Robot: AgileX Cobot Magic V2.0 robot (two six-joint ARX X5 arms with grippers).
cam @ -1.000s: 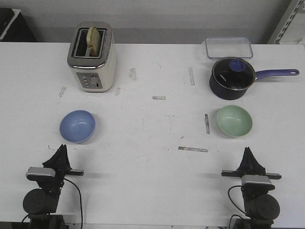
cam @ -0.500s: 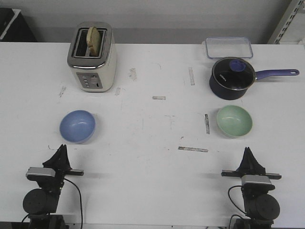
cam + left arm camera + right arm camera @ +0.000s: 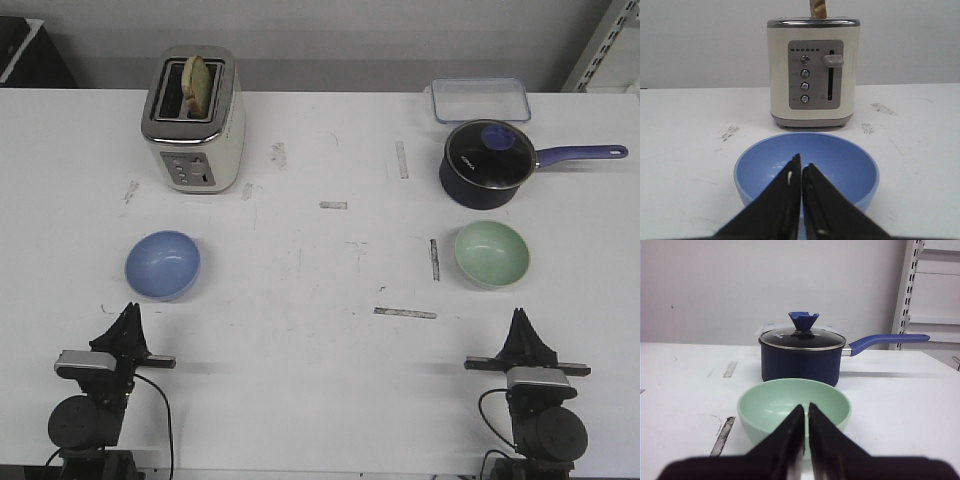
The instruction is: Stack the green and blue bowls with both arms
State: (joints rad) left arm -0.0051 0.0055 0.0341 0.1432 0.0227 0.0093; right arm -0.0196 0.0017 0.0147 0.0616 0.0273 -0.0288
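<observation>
The blue bowl [image 3: 162,265] sits upright on the left of the white table, the green bowl [image 3: 492,254] on the right. My left gripper [image 3: 128,312] rests shut near the front edge, just short of the blue bowl [image 3: 840,162], holding nothing. My right gripper [image 3: 519,318] is likewise shut and empty, a little short of the green bowl [image 3: 785,402]. In each wrist view the closed fingertips, left [image 3: 801,162] and right [image 3: 806,409], point straight at their bowl.
A cream toaster [image 3: 193,120] with bread in it stands at the back left. A dark blue lidded saucepan [image 3: 487,163] with its handle to the right stands behind the green bowl, and a clear plastic container [image 3: 480,99] lies behind it. Tape marks dot the table.
</observation>
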